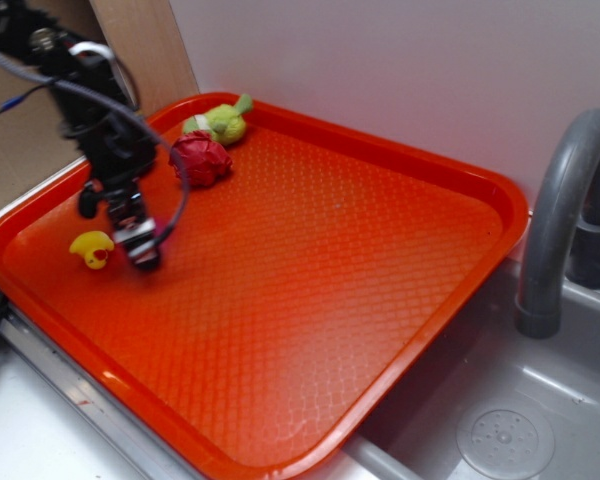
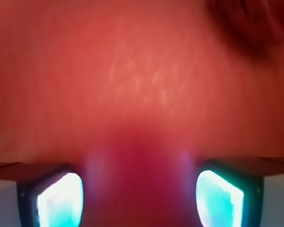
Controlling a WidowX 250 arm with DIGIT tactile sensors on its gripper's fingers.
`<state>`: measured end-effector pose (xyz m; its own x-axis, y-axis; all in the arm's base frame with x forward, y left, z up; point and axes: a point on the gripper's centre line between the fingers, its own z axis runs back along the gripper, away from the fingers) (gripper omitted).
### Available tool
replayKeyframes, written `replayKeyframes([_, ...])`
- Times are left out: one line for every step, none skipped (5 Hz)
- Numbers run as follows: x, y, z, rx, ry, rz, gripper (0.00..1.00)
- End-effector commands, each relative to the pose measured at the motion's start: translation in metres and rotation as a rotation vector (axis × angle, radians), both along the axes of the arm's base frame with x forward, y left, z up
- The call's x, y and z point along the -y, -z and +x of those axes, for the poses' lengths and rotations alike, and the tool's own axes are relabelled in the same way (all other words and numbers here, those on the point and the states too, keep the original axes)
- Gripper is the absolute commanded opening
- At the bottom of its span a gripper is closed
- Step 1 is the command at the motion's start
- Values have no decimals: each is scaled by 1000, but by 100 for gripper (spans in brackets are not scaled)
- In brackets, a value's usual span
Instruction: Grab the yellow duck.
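Small yellow rubber duck [image 1: 91, 249] left-centre on orange plastic tray [image 1: 310, 300]; black gripper [image 1: 130, 235] just right of it, jaws apart, empty.

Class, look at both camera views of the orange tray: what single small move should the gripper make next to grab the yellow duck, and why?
Probably a short shift toward the yellow duck. In the exterior view the gripper sits low over the orange tray, just beside the duck, not over it. In the wrist view, the two fingers stand apart with only blurred tray between them, so closing now would likely catch nothing.
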<state>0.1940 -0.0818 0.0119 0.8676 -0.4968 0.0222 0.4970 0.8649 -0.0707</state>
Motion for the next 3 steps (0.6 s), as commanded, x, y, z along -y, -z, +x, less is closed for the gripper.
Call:
replayKeyframes([5,-8,-20,-19,61,38,0])
replayKeyframes([7,-43,-21,43,43,44,100])
replayKeyframes([10,-81,-22,96,29,43,100])
